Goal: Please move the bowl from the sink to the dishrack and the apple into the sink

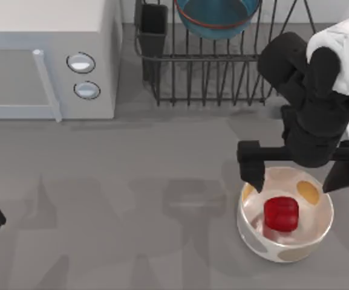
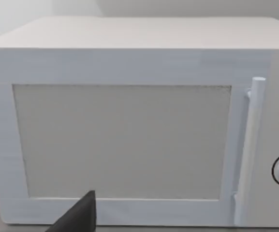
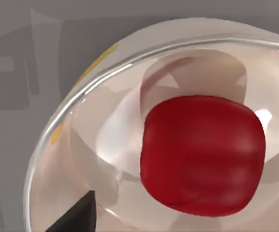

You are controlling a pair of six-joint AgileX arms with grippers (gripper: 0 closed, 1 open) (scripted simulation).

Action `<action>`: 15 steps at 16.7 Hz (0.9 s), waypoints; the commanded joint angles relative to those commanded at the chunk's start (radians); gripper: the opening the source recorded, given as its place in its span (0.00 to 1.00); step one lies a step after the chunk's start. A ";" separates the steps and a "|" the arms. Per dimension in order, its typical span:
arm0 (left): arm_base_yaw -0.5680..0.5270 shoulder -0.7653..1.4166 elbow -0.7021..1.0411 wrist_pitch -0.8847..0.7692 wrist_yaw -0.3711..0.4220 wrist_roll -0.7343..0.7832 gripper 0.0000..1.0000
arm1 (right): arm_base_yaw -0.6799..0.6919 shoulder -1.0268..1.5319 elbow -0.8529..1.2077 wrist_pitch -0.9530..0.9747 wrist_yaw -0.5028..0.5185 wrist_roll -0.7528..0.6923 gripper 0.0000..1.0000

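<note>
Right tool (image 1: 293, 174) spread apart over apple (image 1: 281, 214) in spotted bowl (image 1: 253, 235), grey table (image 1: 132, 199).

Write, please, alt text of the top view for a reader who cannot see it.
The right gripper, fingers open, hovers over the apple, which lies in a cream spotted bowl. Behind stand a dishrack holding the blue bowl and a microwave.

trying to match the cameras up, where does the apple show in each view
Top view: the apple lies inside the cream spotted bowl, lower right, under the open right end effector.
Left wrist view: not in it; that camera faces the microwave.
Right wrist view: the apple sits large, right of centre, inside the same bowl.
Shared landmark: the cream spotted bowl around the apple, in the top and right wrist views.
</note>
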State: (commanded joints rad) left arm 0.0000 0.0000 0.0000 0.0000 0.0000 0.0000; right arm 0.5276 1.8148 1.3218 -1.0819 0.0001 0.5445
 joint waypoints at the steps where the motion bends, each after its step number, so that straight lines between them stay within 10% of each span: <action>1: 0.000 0.000 0.000 0.000 0.000 0.000 1.00 | 0.000 0.015 -0.018 0.024 0.000 0.001 1.00; 15: 0.000 0.000 0.000 0.000 0.000 0.000 1.00 | 0.007 0.169 -0.222 0.395 0.001 0.006 0.92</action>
State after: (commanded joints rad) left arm 0.0000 0.0000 0.0000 0.0000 0.0000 0.0000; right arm 0.5342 1.9833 1.0994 -0.6869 0.0013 0.5506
